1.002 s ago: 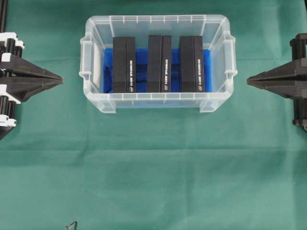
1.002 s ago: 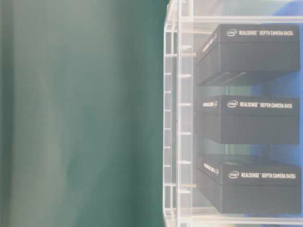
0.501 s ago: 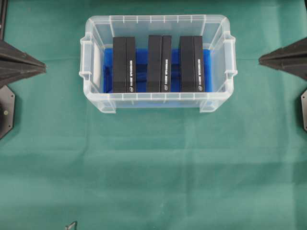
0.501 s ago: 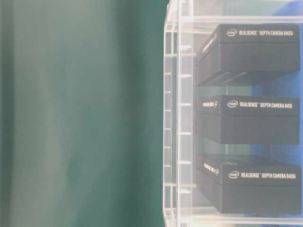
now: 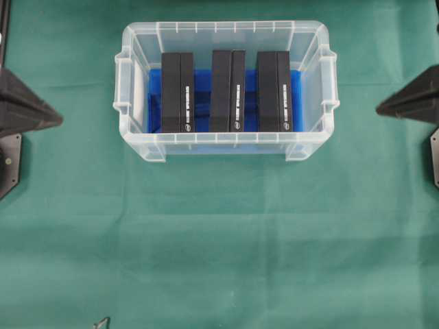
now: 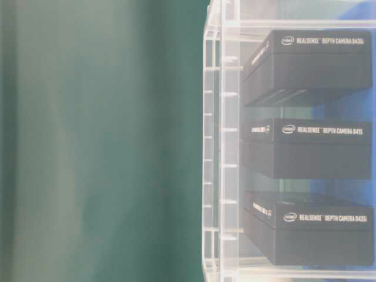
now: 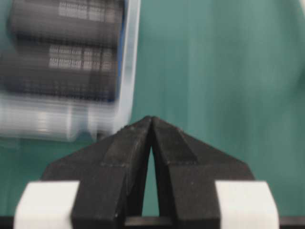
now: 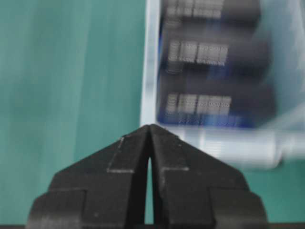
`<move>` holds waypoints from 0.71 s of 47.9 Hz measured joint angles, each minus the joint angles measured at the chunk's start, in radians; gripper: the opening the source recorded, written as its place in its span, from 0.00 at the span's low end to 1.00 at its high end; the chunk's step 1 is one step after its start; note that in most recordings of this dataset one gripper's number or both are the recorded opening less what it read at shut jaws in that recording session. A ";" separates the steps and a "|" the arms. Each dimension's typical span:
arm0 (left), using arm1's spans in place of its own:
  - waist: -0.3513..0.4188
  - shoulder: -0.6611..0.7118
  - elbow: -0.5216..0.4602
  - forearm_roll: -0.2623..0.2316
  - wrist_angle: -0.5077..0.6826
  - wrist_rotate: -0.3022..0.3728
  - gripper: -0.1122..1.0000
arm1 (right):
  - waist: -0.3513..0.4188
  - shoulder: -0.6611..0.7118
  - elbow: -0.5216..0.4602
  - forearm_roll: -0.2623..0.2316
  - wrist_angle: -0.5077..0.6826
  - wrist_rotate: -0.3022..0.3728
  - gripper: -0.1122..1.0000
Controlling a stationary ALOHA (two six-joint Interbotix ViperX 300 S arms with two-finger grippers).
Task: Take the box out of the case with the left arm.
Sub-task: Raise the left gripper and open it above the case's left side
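The clear case [image 5: 223, 145] stands at the top middle of the green table, with blue cloth on its floor. Three black boxes stand on edge inside it: left [image 5: 178, 92], middle [image 5: 228, 90], right [image 5: 274, 90]. My left gripper [image 5: 59, 121] is shut and empty, off the case's left end and pointing at it. My right gripper [image 5: 379, 110] is shut and empty off the right end. The left wrist view shows the left gripper [image 7: 150, 119] with tips together and the case [image 7: 127, 71] blurred ahead. In the right wrist view the right gripper [image 8: 149, 128] is the same.
Green cloth [image 5: 219, 240] covers the table in front of the case. Black base plates sit at the left edge [image 5: 8, 161] and right edge [image 5: 435, 157]. A small metal piece [image 5: 103, 321] lies at the bottom edge.
Both grippers have drawn back from the case toward the frame edges and swung about. Both have stayed shut. The case and boxes have not moved.
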 measured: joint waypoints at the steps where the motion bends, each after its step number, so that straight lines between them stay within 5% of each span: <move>1: -0.003 0.008 -0.009 0.000 0.043 -0.003 0.10 | 0.000 0.006 -0.006 -0.002 0.037 0.006 0.12; 15: -0.011 0.114 -0.117 -0.002 0.497 -0.080 0.10 | 0.000 0.071 -0.057 -0.048 0.463 0.041 0.12; 28: -0.012 0.140 -0.126 0.000 0.541 -0.098 0.10 | 0.000 0.091 -0.063 -0.071 0.548 0.043 0.12; 34: -0.012 0.138 -0.126 0.000 0.551 -0.224 0.10 | 0.000 0.092 -0.063 -0.071 0.549 0.043 0.12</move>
